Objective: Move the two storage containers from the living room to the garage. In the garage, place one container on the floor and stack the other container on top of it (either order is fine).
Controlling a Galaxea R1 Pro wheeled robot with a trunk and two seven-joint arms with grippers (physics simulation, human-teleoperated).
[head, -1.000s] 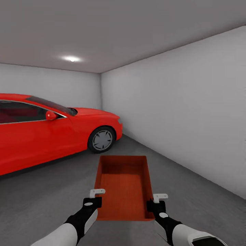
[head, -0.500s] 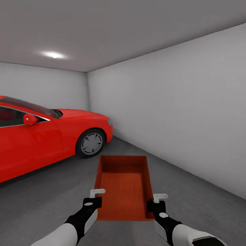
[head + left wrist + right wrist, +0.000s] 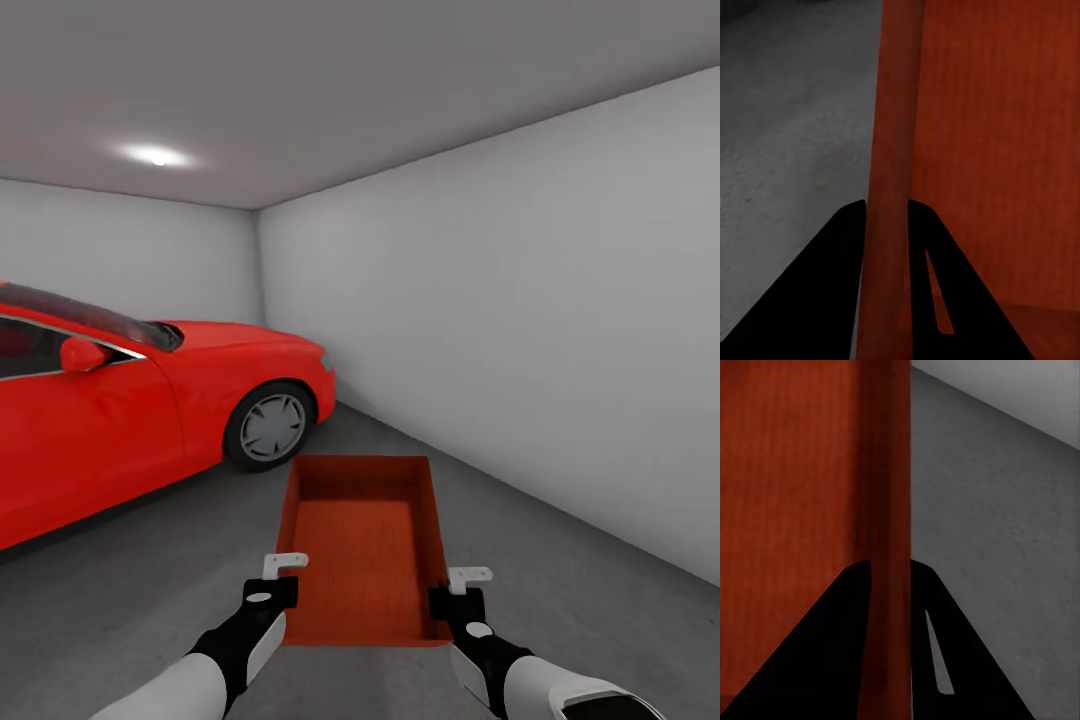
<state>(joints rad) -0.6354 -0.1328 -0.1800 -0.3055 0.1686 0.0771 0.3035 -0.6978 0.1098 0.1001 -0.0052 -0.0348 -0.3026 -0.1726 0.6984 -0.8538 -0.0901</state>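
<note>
I hold one storage container (image 3: 362, 548) out in front of me, an open red-orange box carried lengthwise away from my trunk, its near end between my two arms and its far end pointing toward the corner of the garage. My left gripper (image 3: 283, 578) pinches the box's left side wall near the near corner; in the left wrist view my dark fingers (image 3: 840, 262) sit on either side of that wall, one inside the box and one outside. My right gripper (image 3: 460, 590) clamps the right side wall the same way, and in the right wrist view its fingers (image 3: 937, 637) straddle the red edge. Below the box lies the grey concrete floor (image 3: 560, 600). A red car (image 3: 150, 400) stands well off to my left, and a white wall (image 3: 520, 330) runs along my right.
</note>
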